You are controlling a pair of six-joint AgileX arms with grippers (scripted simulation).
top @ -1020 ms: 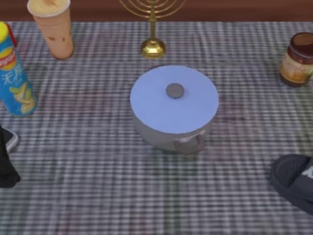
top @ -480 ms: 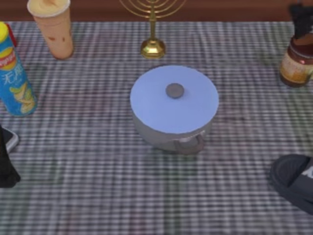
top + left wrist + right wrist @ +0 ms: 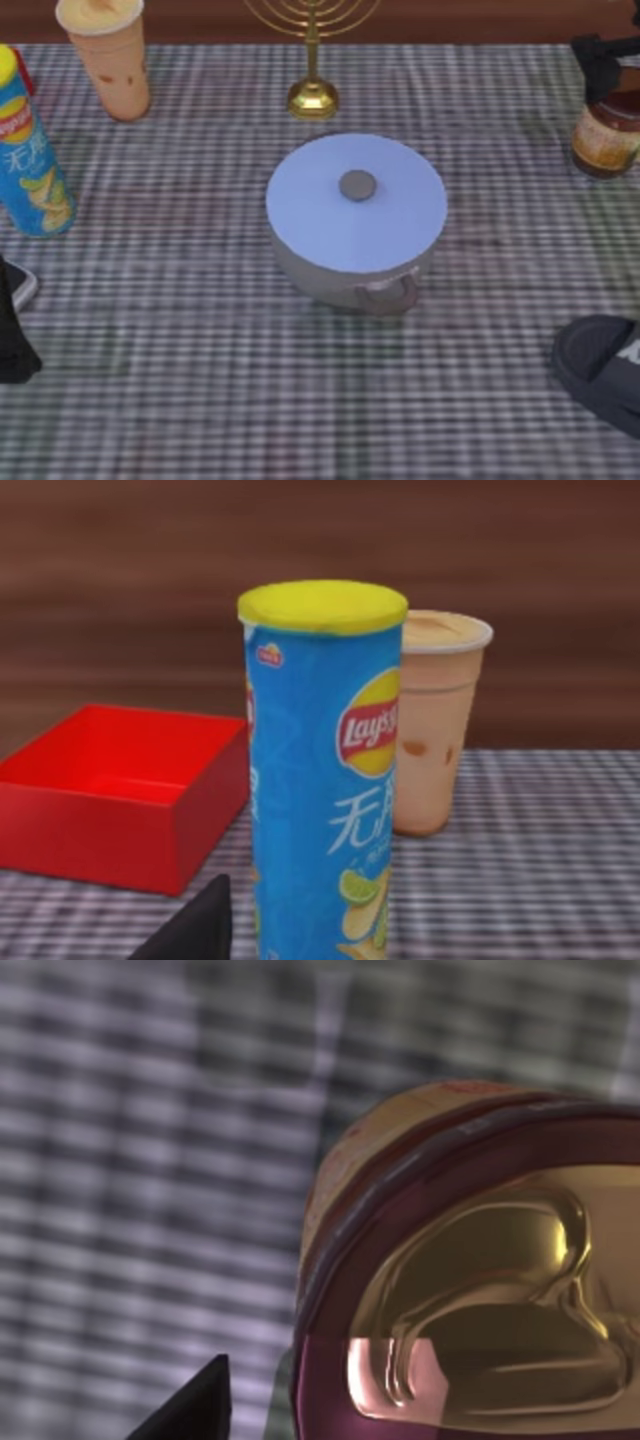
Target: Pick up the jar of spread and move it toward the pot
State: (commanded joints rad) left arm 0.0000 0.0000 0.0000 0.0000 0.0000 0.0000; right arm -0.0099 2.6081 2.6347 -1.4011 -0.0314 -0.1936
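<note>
Grey pot (image 3: 356,225), one; one jar of spread (image 3: 605,135) under the right hand (image 3: 606,62), grip unclear.

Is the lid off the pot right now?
No, in the top view the pale blue lid sits flat on the pot, knob centred.

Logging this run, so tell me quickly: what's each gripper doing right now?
Left gripper: parked at the table's left edge, cannot tell.
Right gripper: over the jar of spread, cannot tell.
</note>
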